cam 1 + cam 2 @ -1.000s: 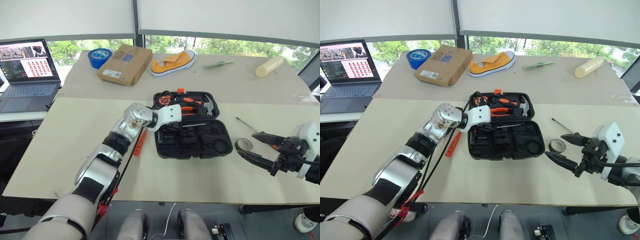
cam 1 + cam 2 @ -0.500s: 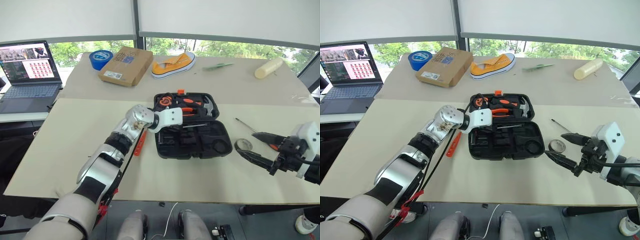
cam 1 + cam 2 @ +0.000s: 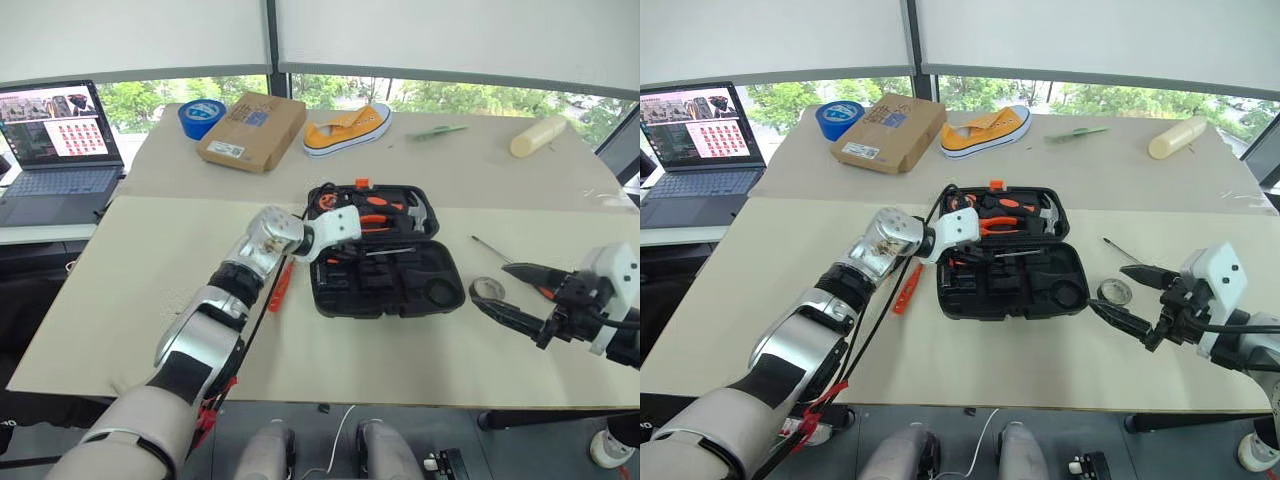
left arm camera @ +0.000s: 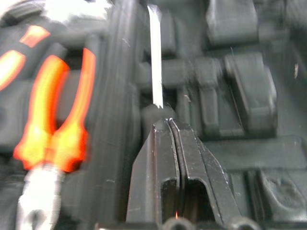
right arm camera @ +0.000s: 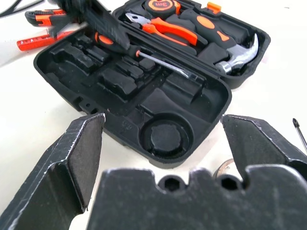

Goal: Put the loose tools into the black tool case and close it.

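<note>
The black tool case [image 3: 440, 262] lies open mid-table. One screwdriver [image 5: 158, 60] rests in its front half. My left gripper [image 4: 168, 123] is shut, empty, and sits over that screwdriver's orange-black handle [image 5: 103, 39], pointing along the shaft [image 4: 154, 57]. Left of the case lie the orange-black utility knife [image 5: 41, 17] and a slim orange tester [image 3: 280, 285], partly under my left arm. My right gripper [image 3: 488, 285] hovers open and wide right of the case, above the small tape roll [image 3: 1112, 292]. A second screwdriver's thin shaft [image 3: 490, 248] lies just behind it.
Orange-handled pliers [image 5: 163, 31] and a hammer [image 5: 240, 52] sit in the case's rear half. On the far table are a laptop [image 3: 55, 140], blue tape roll [image 3: 200, 112], cardboard box [image 3: 250, 130], yellow shoe [image 3: 345, 125] and cream cylinder [image 3: 538, 133].
</note>
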